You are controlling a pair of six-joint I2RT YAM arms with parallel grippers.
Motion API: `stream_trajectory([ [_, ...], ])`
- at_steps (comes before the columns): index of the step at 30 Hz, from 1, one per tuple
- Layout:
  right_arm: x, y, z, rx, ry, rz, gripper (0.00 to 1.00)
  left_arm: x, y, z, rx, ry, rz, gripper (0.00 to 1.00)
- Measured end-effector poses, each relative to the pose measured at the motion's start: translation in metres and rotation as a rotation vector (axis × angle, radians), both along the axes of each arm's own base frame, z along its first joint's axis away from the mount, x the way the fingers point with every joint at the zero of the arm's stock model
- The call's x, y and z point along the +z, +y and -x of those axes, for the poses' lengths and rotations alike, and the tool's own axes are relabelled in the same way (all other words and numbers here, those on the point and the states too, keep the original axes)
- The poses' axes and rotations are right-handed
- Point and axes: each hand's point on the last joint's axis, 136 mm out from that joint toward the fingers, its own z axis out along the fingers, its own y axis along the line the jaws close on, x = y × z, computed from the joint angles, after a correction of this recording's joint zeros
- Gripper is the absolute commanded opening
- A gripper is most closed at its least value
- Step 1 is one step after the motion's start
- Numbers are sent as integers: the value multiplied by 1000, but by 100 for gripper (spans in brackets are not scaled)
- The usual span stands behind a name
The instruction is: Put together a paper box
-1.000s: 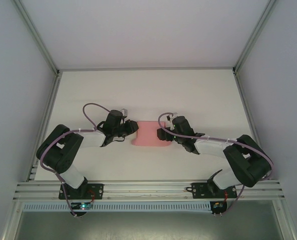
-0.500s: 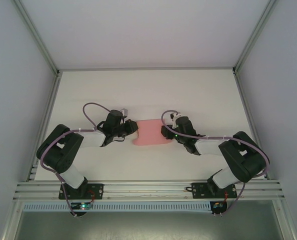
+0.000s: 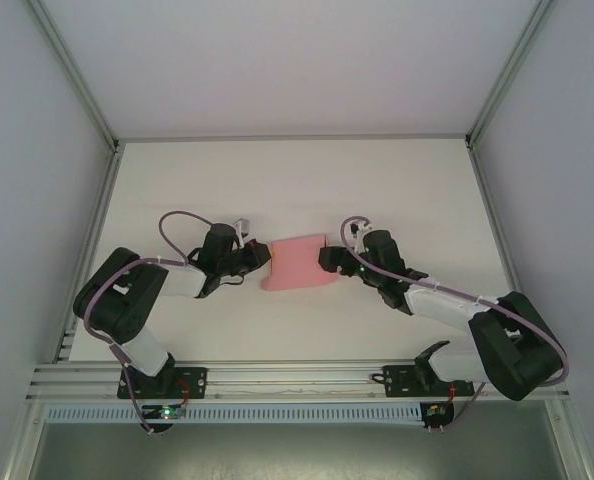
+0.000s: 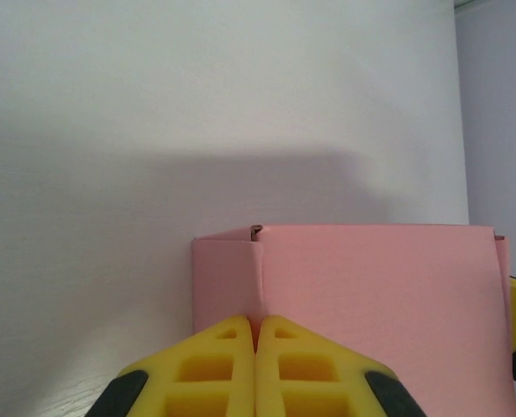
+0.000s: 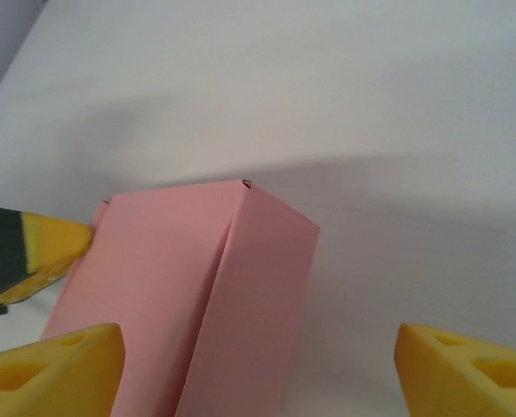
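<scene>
Directly between left hand (image 3: 267,262) and right hand (image 3: 328,262) sits the paper box (image 3: 299,264).

Matt thin-card paper box (image 4: 371,304), smooth white table (image 3: 297,180), left gripper pads (image 4: 215,365) perhaps foam

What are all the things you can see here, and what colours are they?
paper box: one, pink, middle of the table, between the two claws
table: one, white, under everything
walls: pale grey, around the table's sides and back
metal rails: silver, along the near edge where the arms are bolted
cables: two, purple, one looping along each arm
left arm: one, black and white, reaching in from the left
right arm: one, black and white, reaching in from the right
left claw: yellow fingers, shut, pinching the box's left end
right claw: yellow fingers, open wide at the box's right end
</scene>
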Motion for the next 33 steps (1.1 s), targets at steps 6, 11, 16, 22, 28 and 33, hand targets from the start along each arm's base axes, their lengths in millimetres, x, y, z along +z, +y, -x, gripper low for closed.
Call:
stream_trajectory([
  [6,-26,15,10,57,158,-34,88,0,0,0,0,-3,9,6],
  [11,-33,34,9,110,242,-135,77,1,2,1,4,-4,8,7],
  [16,-25,47,9,144,274,-240,63,0,3,1,7,-5,4,9],
  [22,-9,48,5,140,267,-304,55,1,4,1,4,-23,-10,17],
  [28,16,46,4,142,213,-344,46,14,9,5,-29,-81,-73,48],
  [33,23,41,5,134,198,-351,47,73,4,-6,-85,-311,-152,100],
])
